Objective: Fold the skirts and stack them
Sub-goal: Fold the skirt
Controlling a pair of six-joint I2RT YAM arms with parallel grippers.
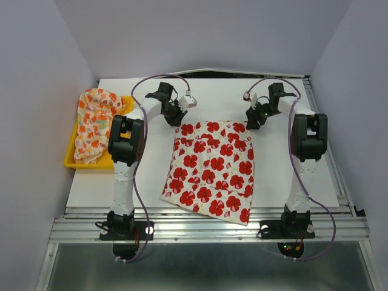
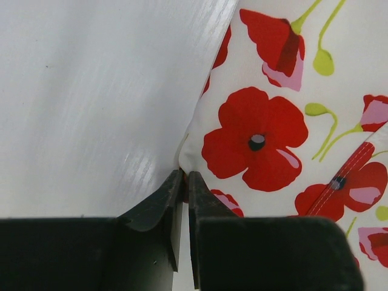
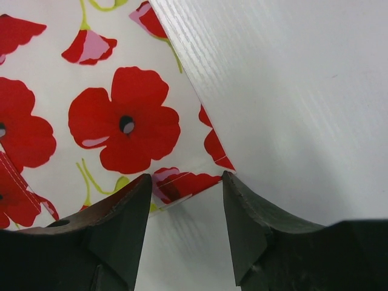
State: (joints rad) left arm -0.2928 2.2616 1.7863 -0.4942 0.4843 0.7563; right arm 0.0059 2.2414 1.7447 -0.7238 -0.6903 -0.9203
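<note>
The white skirt with large red flowers (image 1: 212,167) lies spread flat on the white table, its far edge between my two grippers. My left gripper (image 1: 176,115) sits at the skirt's far left corner. In the left wrist view its jaws (image 2: 185,177) are pinched together on that corner of the flowered skirt (image 2: 260,139). My right gripper (image 1: 251,118) is at the far right corner. In the right wrist view it (image 3: 187,182) stands open, with the corner of the skirt (image 3: 121,121) lying between its fingers, ungripped. The cream skirt with small orange print (image 1: 96,121) lies crumpled in the tray.
A yellow plastic tray (image 1: 70,160) sits at the table's left edge, beside the left arm. The white table board (image 1: 303,176) ends at a metal rail in front. Grey walls close in on the left, right and back.
</note>
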